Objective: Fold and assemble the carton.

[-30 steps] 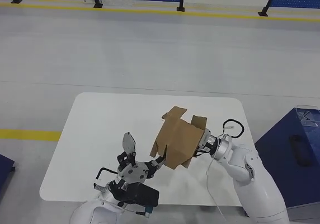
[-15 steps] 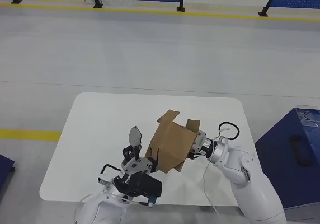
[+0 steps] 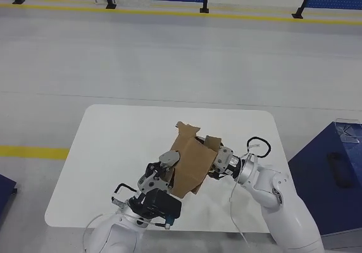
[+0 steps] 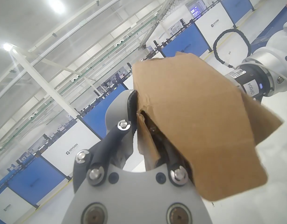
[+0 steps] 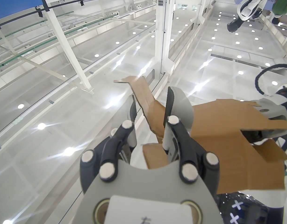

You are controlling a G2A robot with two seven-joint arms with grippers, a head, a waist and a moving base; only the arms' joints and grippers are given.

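– Two grippers, one box: how do you read them in the top view?

– You see the brown cardboard carton (image 3: 190,166) held tilted above the white rounded table (image 3: 105,158), over its near middle. The left gripper (image 3: 166,163) meets it on the near side. The right gripper (image 3: 214,163) meets it on the side toward the blue cabinet (image 3: 339,183). The flaps at the carton's far end stand open.

– How does the left gripper stand in its own wrist view?

– You find it narrow, clamped on a wall edge of the carton (image 4: 192,122). One grey finger (image 4: 121,115) lies flat against the outside of the cardboard. Its partner is hidden behind the panel. Past the carton you can make out the other arm's wrist, with its black cable loop.

– And the right gripper?

– In the right wrist view you see it (image 5: 152,115) partly open around an upstanding flap of the carton (image 5: 227,136). One finger (image 5: 178,108) stands on each side of the flap. The body of the box spreads away from that flap, and its cut edges and a loose lower panel are in plain sight.
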